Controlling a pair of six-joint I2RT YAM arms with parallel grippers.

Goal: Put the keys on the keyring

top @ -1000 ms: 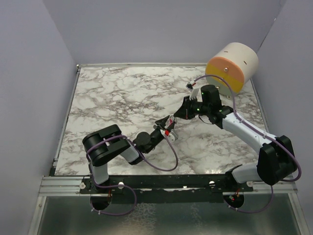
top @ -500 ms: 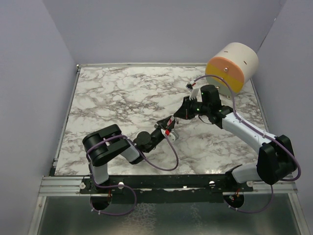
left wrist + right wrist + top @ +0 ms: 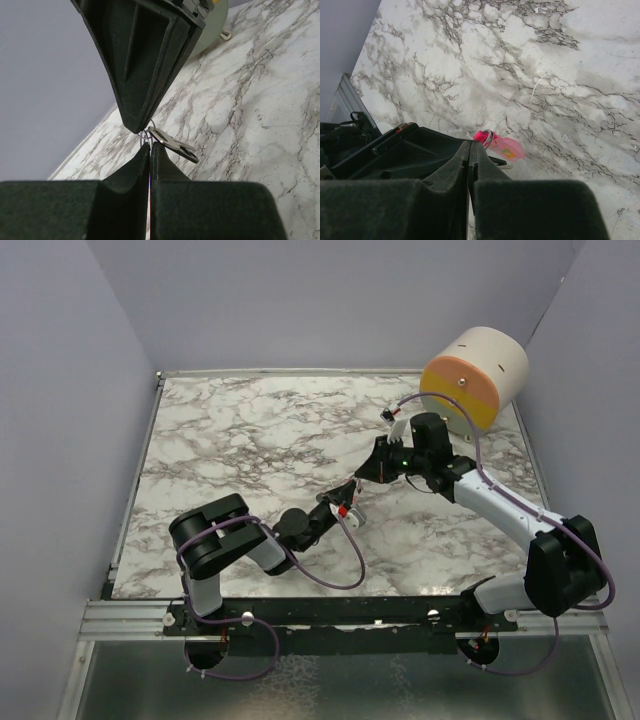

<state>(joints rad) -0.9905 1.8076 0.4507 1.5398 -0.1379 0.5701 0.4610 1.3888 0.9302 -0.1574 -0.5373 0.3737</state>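
The left gripper [image 3: 150, 147] and right gripper [image 3: 470, 146] are both closed, tip to tip, pinching the keyring [image 3: 502, 146] above the counter [image 3: 250, 440], well left of the drum [image 3: 475, 375]. The key [image 3: 172, 145] hangs touching the keyring, on its drum side.

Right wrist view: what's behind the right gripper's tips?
The keyring: pink tag and part of its ring, past the right gripper. Its fingers cover the ring's near side.
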